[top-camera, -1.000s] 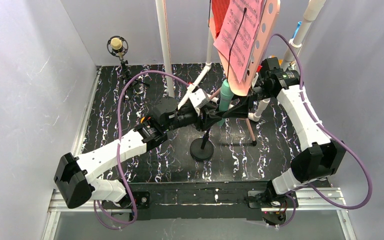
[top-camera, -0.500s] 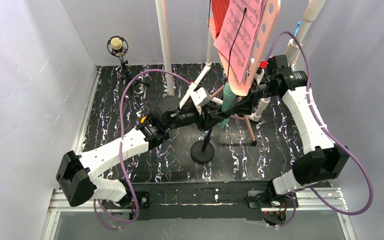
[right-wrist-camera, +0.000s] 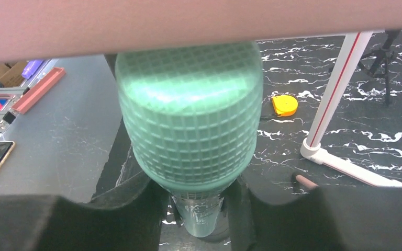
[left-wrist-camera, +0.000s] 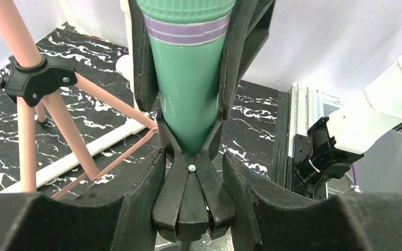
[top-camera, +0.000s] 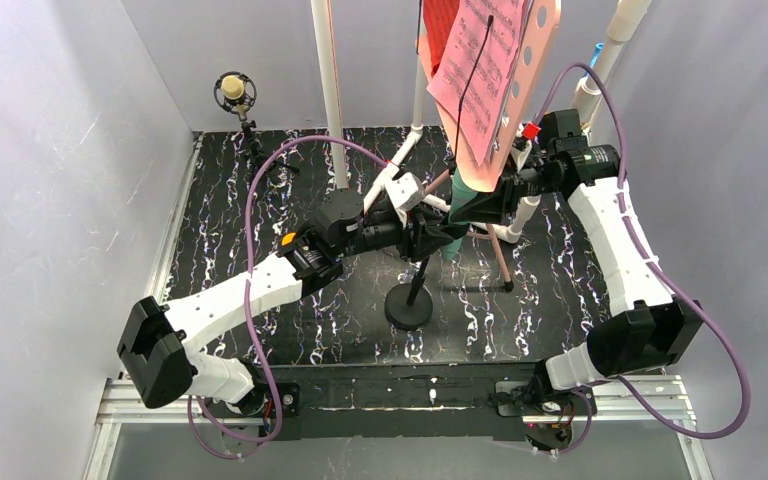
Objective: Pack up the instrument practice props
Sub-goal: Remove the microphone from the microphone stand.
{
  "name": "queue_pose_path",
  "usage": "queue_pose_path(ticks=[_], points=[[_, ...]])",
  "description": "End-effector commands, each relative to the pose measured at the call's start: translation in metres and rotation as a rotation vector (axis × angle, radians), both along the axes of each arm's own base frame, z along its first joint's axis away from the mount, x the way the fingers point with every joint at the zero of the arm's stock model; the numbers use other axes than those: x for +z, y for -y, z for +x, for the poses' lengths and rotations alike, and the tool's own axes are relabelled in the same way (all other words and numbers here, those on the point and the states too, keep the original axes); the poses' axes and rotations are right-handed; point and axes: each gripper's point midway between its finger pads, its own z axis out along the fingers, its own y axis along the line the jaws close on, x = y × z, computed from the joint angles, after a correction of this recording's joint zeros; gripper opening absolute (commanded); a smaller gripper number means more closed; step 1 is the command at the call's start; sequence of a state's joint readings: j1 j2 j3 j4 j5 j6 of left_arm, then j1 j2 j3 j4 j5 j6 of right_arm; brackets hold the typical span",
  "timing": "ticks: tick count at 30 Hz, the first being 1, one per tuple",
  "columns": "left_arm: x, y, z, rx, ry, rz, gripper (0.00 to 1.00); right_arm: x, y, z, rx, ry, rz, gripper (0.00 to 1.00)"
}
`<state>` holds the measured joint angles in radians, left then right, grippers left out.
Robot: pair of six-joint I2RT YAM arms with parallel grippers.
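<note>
The green mic [left-wrist-camera: 188, 94] stands upright near the middle of the surface [top-camera: 220, 230], its narrow end seated in the black clip [left-wrist-camera: 192, 204] of a mic stand with a round base [top-camera: 407, 305]. The left jaws are closed in on the clip from both sides and appear to touch it. The right jaws are clamped on the mic's body just under the grille head, one finger on each side. Both arms meet there, the left arm [top-camera: 260, 290] reaching in from the near left and the right arm [top-camera: 615, 235] from the far right. Directly above the mic hangs the pink music stand [top-camera: 480, 175], with pink sheet music [top-camera: 480, 70] on it and a red folder [top-camera: 440, 30] behind; its tripod legs [left-wrist-camera: 26, 130] stand just beside the mic. The yellow mic [top-camera: 233, 92] sits on its own small stand in the far left corner, well apart. White pipe frame [top-camera: 329, 90] posts rise at the back. A yellow tape measure [right-wrist-camera: 284, 104] lies on the surface.
</note>
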<state>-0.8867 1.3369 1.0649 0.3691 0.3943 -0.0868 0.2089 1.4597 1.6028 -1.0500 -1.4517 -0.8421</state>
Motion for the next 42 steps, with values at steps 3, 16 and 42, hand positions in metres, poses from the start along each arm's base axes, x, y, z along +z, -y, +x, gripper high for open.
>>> queue_pose_path(ticks=[3,16,42], points=[[-0.001,-0.005,-0.006,0.010,-0.055,0.004,0.66,0.009,0.002,-0.014,0.015,0.018,0.031,0.25],[0.016,-0.069,-0.024,0.080,0.082,-0.011,0.93,0.005,0.004,-0.014,0.010,0.034,0.034,0.17],[0.019,-0.026,-0.021,-0.097,0.033,0.015,0.48,0.002,0.004,-0.014,0.010,0.030,0.033,0.17]])
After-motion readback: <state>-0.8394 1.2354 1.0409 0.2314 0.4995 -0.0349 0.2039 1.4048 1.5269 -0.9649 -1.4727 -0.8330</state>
